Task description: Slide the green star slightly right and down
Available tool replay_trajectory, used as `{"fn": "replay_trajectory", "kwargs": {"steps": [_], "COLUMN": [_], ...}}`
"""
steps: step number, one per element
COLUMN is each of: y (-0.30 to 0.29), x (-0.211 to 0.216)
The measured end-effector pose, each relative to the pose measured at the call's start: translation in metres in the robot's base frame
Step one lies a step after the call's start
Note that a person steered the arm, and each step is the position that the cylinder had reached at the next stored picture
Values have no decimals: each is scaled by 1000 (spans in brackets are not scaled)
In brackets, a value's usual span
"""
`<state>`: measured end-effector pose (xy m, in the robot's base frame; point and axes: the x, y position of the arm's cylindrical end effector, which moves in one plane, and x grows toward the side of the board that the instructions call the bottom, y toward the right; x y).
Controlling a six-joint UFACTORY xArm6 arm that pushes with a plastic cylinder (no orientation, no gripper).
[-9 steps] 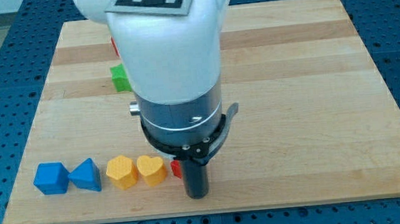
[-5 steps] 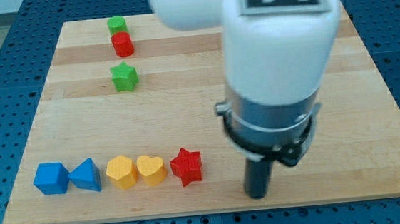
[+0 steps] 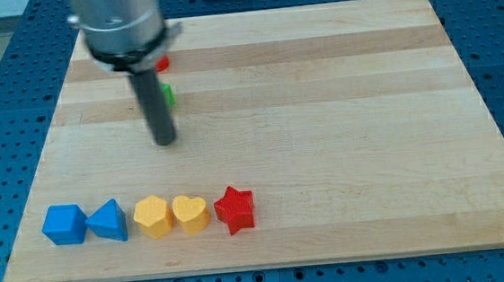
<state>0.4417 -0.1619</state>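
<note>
— Blue perforated plate is seen on all sides of the pale wooden surface [image 3: 339, 107]. What is laid out on it?

— Along the view's bottom a row is kept: a blue cube [image 3: 64, 224], a blue triangular block [image 3: 109, 221], a yellow hexagonal block [image 3: 153, 215], a yellow heart [image 3: 190, 213] and a red star [image 3: 235, 209], each touching or just beside its neighbour. That row is well apart from the work at the view's upper left.

— And the green star?

— Only a green sliver [image 3: 168, 95] is shown at the rod's right edge; the rest of the green star is hidden behind the rod, so its shape cannot be confirmed. Just above it a scrap of a red block [image 3: 163, 64] is visible, its shape unreadable.

— Where is my tip?

— My tip [image 3: 165, 142] is moving fast just below the green sliver and a little to its left. Whether the block is touched cannot be told.

— Is anything gripped?

— No gripper is carried; nothing is held, and blocks are only pushed.

— Why that placement?

— For a shove right and down, contact on the star's upper left would be needed. From below, it is judged that the block would be driven the wrong way, so a repositioning around it is probably called for.
</note>
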Motion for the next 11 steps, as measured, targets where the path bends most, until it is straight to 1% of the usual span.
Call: {"fn": "replay_trajectory", "kwargs": {"steps": [1,2,3,6,8,10,11], "y": [-62,-67,-52,27,74,80,102], "x": [-23,-70,-90,-72,-41,-10,7]}}
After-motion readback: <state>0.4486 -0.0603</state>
